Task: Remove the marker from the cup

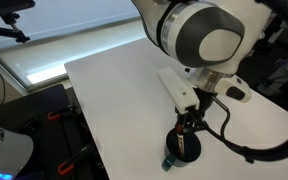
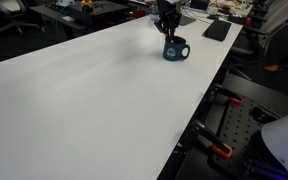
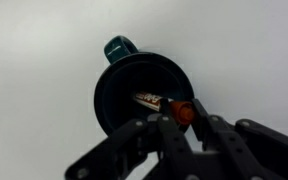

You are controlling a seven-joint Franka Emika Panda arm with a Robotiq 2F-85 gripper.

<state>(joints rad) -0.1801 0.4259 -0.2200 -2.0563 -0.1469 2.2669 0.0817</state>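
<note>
The cup (image 3: 134, 90) is a dark blue mug with a stubby handle, standing on the white table. It shows in both exterior views (image 1: 181, 152) (image 2: 175, 50). The marker (image 3: 169, 105), a reddish-brown pen with an orange-red end, leans inside the cup with its top at the rim. My gripper (image 3: 183, 118) hangs straight over the cup and its fingers are shut on the marker's upper end. In an exterior view the gripper (image 1: 187, 127) sits just above the cup mouth, and it does so in the other too (image 2: 167, 22).
The white table (image 2: 94, 90) stretches wide in front of the cup. The cup stands near a table edge (image 1: 199, 170). A dark flat pad (image 2: 217, 30) lies behind the cup. Black clamps and stands (image 2: 224, 125) sit off the table's side.
</note>
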